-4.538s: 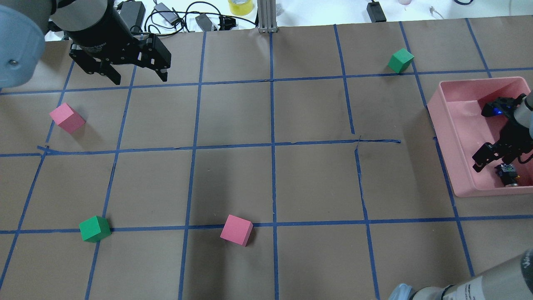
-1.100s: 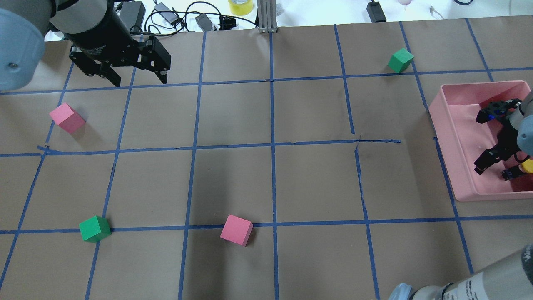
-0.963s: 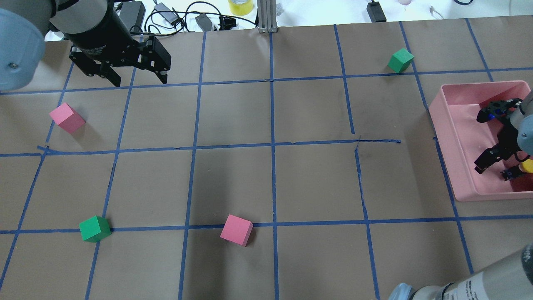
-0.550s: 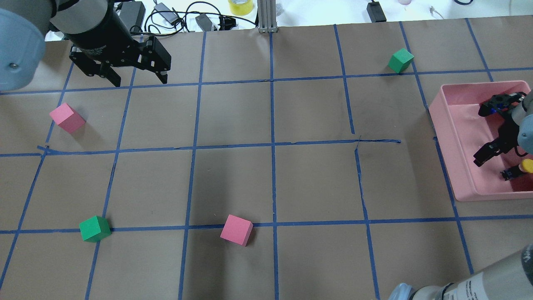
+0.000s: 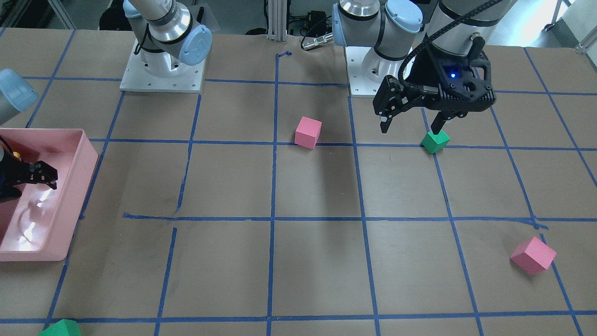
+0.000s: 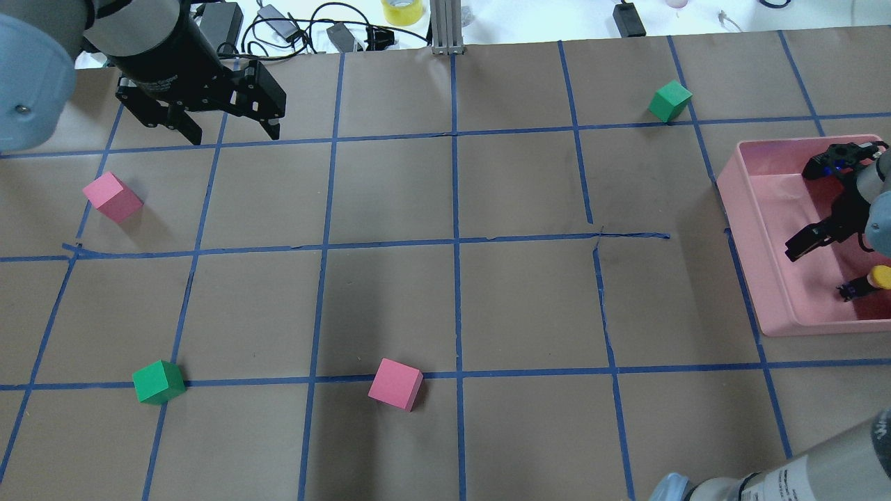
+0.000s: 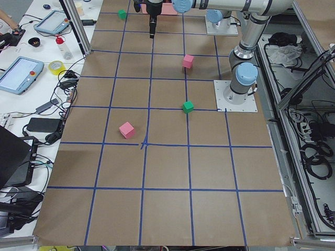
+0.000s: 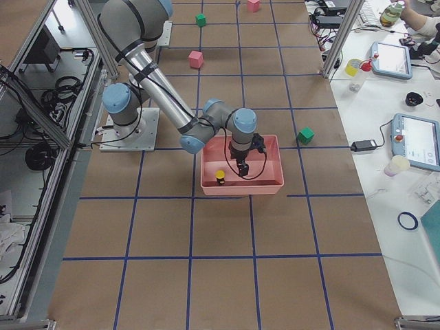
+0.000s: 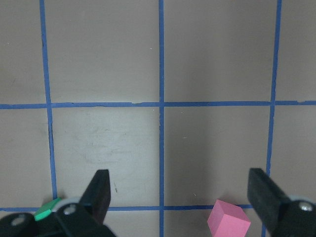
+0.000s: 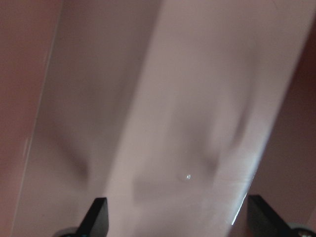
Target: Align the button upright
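Note:
The button (image 6: pixel 878 278) stands in the pink tray (image 6: pixel 746 229) at the table's right end. In the exterior right view (image 8: pixel 220 177) it looks upright, yellow cap on top. My right gripper (image 10: pixel 180 217) is open and empty above the tray floor. One of its fingers (image 6: pixel 800 245) shows to the left of the button and further from me, apart from it. My left gripper (image 6: pixel 233 132) is open and empty, held above the far left of the table.
Pink cubes (image 6: pixel 111 197) (image 6: pixel 395 384) and green cubes (image 6: pixel 158 382) (image 6: pixel 669 101) lie on the brown paper with its blue tape grid. Cables and a yellow tape roll (image 6: pixel 402 10) lie beyond the far edge.
My right gripper has drawn away from the button, toward the tray's far side. The button now shows its yellow cap. The tray shifted slightly. The left arm has not moved.

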Robot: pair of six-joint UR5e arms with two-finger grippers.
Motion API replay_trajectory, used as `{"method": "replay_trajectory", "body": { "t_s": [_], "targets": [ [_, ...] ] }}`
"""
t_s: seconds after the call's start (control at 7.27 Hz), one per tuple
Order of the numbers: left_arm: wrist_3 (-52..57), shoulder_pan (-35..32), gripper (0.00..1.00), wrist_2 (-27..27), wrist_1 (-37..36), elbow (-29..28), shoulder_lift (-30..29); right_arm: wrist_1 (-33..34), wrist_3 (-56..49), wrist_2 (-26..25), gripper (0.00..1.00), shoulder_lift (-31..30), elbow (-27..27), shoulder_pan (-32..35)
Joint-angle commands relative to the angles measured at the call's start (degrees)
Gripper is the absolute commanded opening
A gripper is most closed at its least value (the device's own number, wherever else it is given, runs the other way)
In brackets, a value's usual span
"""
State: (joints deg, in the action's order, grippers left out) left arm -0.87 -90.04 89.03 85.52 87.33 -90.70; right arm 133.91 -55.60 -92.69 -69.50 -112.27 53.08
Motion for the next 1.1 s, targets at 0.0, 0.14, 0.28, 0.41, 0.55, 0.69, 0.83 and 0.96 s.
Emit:
{"method": "replay_trajectory", "body": {
  "t_s": [0.0,0.14,0.28,0.41,0.55,0.69,0.83,0.96],
  "targets": [
    [0.1,0.0,1.00,0.0,0.0,0.0,0.0,0.7,0.3,0.3,1.00,0.0,-0.1,0.0],
    [0.1,0.0,1.00,0.1,0.0,0.0,0.0,0.7,0.2,0.1,1.00,0.0,-0.1,0.0],
    [0.1,0.0,1.00,0.0,0.0,0.0,0.0,0.1,0.4,-1.1,1.00,-0.3,0.0,0.0],
    [0.1,0.0,1.00,0.1,0.0,0.0,0.0,-0.3,0.4,-4.0,1.00,-0.5,-0.1,-0.1],
    [0.1,0.0,1.00,0.0,0.0,0.0,0.0,-1.7,0.5,-6.9,1.00,-0.5,0.0,-0.1],
    [0.1,0.0,1.00,0.0,0.0,0.0,0.0,-2.0,0.5,-8.0,1.00,-0.5,-0.1,0.0],
    [0.1,0.0,1.00,0.0,0.0,0.0,0.0,-3.2,0.5,-9.0,1.00,-0.4,-0.1,-0.1],
    [0.1,0.0,1.00,0.0,0.0,0.0,0.0,-4.6,0.5,-9.1,1.00,-0.4,-0.1,-0.1]
  ]
}}
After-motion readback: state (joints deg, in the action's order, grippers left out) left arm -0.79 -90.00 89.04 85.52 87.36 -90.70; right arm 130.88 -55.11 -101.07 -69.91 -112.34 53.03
